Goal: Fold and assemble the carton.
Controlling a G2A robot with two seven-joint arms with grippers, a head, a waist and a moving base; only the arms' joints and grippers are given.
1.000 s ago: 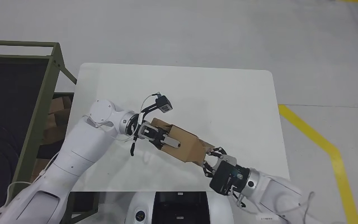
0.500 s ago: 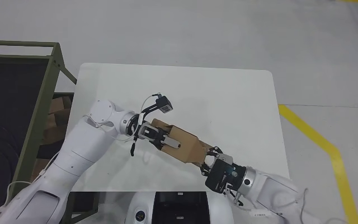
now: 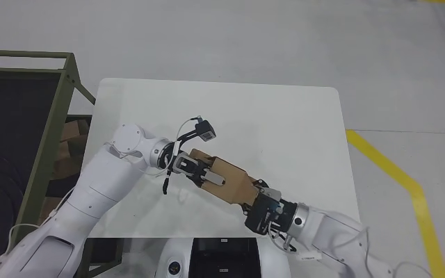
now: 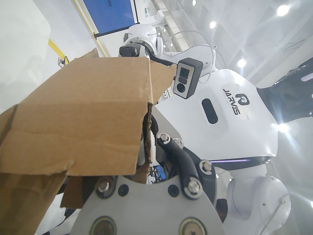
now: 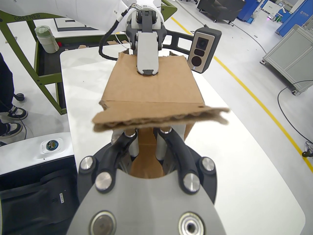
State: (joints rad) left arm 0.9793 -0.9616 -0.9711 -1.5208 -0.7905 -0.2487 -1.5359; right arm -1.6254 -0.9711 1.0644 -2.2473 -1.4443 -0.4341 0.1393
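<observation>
carton (image 3: pixel 229 182): brown cardboard, partly folded, held lengthwise between the two arms over the front part of the white counter (image 3: pixel 278 118) and lifted off its surface; one end flap sticks out flat toward the right arm.
left claw (image 3: pixel 200 171): clamped on the carton's end farthest from the right arm, one pale finger (image 5: pixel 146 57) lying flat on the top panel (its partner is hidden beneath the cardboard).
right claw (image 3: pixel 259 201): at the opposite end, tucked under the jutting flap; whether it is apart or together cannot be told.
green rack (image 3: pixel 52 111): stands just off the counter's left side.
</observation>
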